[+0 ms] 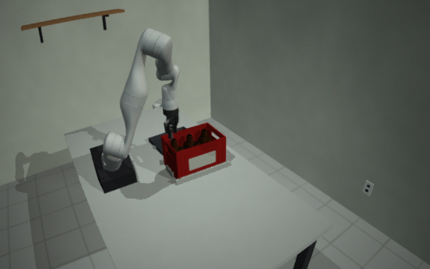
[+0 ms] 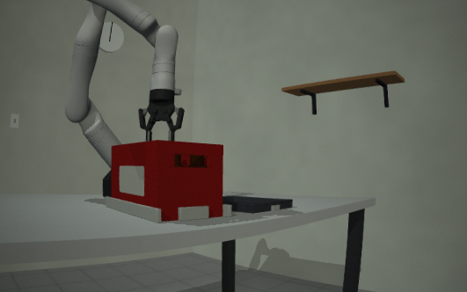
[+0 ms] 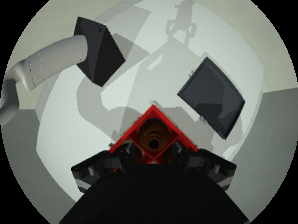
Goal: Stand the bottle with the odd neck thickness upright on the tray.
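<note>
Tool (image 1: pixel 170 136) (image 2: pixel 160 137) (image 3: pixel 153 148), fingers apart and empty, hung at the red crate (image 1: pixel 195 159) (image 2: pixel 189 185) (image 3: pixel 131 134), centre of the top view, over a brown bottle (image 1: pixel 174 144) (image 3: pixel 153 136) standing inside. Approach seemed in hand; next called for lowering astride the neck, then closing, if this was the odd one.

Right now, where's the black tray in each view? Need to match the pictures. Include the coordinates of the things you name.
Top: the black tray (image 1: pixel 156 140) (image 2: pixel 259 204) (image 3: pixel 212 97) is just left of centre, partly hidden behind the crate.
Exterior: right of the crate, low in the picture.
Wrist: right of centre, above the gripper.
Shared landmark: the red crate (image 1: pixel 171 164) (image 2: pixel 191 189) (image 3: pixel 131 131), beside the tray in all three.
</note>
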Robot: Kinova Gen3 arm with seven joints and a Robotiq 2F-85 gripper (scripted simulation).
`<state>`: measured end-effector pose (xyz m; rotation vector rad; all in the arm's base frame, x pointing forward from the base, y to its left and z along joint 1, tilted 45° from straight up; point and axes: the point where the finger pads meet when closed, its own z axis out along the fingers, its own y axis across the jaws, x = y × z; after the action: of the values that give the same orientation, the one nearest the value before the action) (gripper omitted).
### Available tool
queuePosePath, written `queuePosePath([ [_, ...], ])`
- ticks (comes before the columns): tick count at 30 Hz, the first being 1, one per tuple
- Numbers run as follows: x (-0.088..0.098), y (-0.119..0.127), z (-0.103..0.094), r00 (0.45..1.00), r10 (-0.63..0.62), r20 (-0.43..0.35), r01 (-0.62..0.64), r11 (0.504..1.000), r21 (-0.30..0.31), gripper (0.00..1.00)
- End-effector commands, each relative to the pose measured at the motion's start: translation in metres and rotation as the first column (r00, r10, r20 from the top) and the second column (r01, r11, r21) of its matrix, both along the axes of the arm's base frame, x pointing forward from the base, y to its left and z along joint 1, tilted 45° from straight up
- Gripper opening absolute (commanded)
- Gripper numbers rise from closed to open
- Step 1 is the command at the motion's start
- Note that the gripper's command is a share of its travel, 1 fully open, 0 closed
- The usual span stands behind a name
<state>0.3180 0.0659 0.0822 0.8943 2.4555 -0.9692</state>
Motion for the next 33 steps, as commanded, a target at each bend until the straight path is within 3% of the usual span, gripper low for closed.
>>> queuePosePath([
  [1, 0.0, 0.001, 0.0, 1.0, 0.001, 0.001, -0.001, 1.0, 0.001, 0.64],
  [33, 0.002, -0.012, -0.012, 1.0, 0.001, 0.001, -0.001, 1.0, 0.001, 0.64],
])
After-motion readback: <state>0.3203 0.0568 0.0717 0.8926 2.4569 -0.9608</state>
